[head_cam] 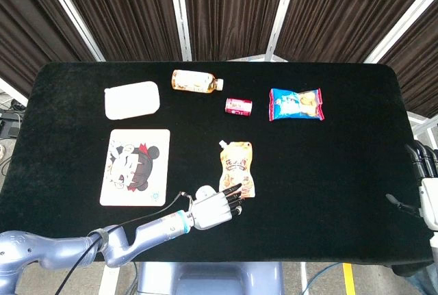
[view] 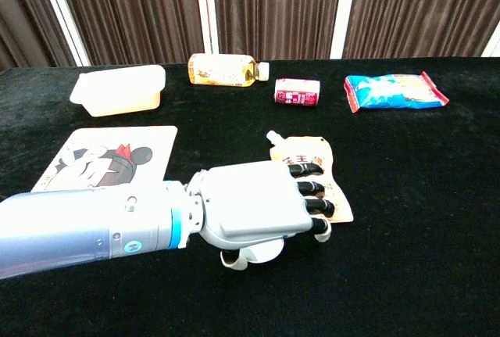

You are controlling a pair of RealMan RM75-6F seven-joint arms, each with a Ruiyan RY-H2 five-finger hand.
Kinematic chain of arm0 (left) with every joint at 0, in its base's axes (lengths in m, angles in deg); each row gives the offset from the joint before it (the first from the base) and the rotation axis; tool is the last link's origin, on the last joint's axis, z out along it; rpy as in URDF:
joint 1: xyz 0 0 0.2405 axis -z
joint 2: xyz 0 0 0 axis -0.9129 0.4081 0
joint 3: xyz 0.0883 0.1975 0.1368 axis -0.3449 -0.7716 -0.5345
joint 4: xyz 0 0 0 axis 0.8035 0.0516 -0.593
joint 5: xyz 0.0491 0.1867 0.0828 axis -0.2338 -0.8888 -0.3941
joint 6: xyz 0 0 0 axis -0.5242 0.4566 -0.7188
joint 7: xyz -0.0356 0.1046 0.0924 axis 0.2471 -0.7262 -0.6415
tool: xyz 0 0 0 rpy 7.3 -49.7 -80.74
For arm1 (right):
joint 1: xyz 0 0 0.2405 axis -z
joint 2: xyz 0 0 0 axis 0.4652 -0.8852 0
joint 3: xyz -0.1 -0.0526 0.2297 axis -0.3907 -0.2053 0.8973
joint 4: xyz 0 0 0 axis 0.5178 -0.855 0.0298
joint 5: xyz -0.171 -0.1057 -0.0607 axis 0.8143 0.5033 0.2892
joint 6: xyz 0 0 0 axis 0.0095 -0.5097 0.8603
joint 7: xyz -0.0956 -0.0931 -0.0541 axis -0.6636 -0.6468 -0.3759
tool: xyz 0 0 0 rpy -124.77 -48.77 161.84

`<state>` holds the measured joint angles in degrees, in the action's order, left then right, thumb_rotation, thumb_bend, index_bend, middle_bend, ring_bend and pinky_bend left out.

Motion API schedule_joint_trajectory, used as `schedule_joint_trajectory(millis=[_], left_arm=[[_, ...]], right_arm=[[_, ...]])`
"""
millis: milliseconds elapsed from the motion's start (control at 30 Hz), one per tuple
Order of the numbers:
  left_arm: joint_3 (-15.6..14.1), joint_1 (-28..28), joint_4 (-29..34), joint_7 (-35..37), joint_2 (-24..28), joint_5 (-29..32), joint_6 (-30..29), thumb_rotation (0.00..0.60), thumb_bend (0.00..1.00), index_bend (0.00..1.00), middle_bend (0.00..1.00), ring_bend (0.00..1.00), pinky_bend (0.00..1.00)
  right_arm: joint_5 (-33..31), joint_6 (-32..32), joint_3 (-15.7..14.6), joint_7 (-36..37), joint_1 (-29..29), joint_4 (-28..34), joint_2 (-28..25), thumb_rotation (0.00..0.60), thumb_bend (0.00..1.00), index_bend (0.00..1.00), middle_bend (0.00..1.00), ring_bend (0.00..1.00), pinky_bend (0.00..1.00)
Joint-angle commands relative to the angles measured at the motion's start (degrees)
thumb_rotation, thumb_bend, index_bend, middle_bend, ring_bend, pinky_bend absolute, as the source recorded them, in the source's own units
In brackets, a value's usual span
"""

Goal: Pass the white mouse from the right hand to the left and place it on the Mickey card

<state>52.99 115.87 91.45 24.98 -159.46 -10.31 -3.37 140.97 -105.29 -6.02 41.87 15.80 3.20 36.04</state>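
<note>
Almost wholly hidden under grey-white robotic left hand (view: 258, 208): small white plastic mouse (view: 262, 253). Cut off at frame edge, far from mouse: pale right hand (head_cam: 430, 199), finger state unclear.

Bright, even overhead light; sharp focus.
</note>
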Motion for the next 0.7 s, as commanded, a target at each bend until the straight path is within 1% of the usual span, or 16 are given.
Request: schedule_joint_trajectory(millis=[33,133,400,467,500,567,633,700], left_arm=[[-0.25,0.53,-0.50,-0.80,0.24,0.40,-0.43,0.600,0.00,0.26,0.14,0.14,0.08],[-0.59,0.87,-1.15,-1.54,0.37,0.87,-1.05,0.600,0.00,0.27,0.14,0.16,0.14],[-2.02,1.68,-3.76,-2.77,-0.79,2.11,-2.40,0.600,0.00,0.27,0.14,0.17,0.19],[-2.25,1.88,-4.16,-2.63,-0.99,2.45,-2.71,0.600,0.00,0.28,0.17,0.20,0.20],[-2.32,1.93,-4.26,-2.56,-1.04,2.55,-2.85,0.600,0.00,0.30,0.20,0.22,0.22],[-2.54,2.14,-4.52,-2.32,-1.14,2.64,-3.19,0.600,0.00,0.34,0.27,0.27,0.27],[-2.83,2.33,-4.81,-2.11,-1.15,2.62,-3.57,0.600,0.00,0.40,0.35,0.33,0.34],[-3.18,2.48,-5.04,-1.82,-1.06,2.65,-4.01,0.600,0.00,0.45,0.41,0.38,0.39]], right_arm=[[0.27,0.58,0.62,0.04,0.35,-0.29,0.13,0.600,0.00,0.00,0.00,0.00,0.00],[0.57,1.11,1.29,0.01,0.69,-0.34,0.18,0.600,0.00,0.00,0.00,0.00,0.00],[1.36,1.82,2.82,-1.00,1.74,0.25,0.08,0.600,0.00,0.00,0.00,0.00,0.00],[1.48,1.93,3.23,-1.00,1.96,0.35,0.01,0.600,0.00,0.00,0.00,0.00,0.00],[1.51,2.00,3.35,-1.00,2.03,0.38,-0.01,0.600,0.00,0.00,0.00,0.00,0.00],[1.58,2.15,3.60,-1.06,2.23,0.36,0.03,0.600,0.00,0.00,0.00,0.00,0.00],[1.62,2.34,3.88,-1.02,2.40,0.33,0.05,0.600,0.00,0.00,0.00,0.00,0.00],[1.67,2.54,4.22,-1.08,2.56,0.27,0.08,0.600,0.00,0.00,0.00,0.00,0.00]])
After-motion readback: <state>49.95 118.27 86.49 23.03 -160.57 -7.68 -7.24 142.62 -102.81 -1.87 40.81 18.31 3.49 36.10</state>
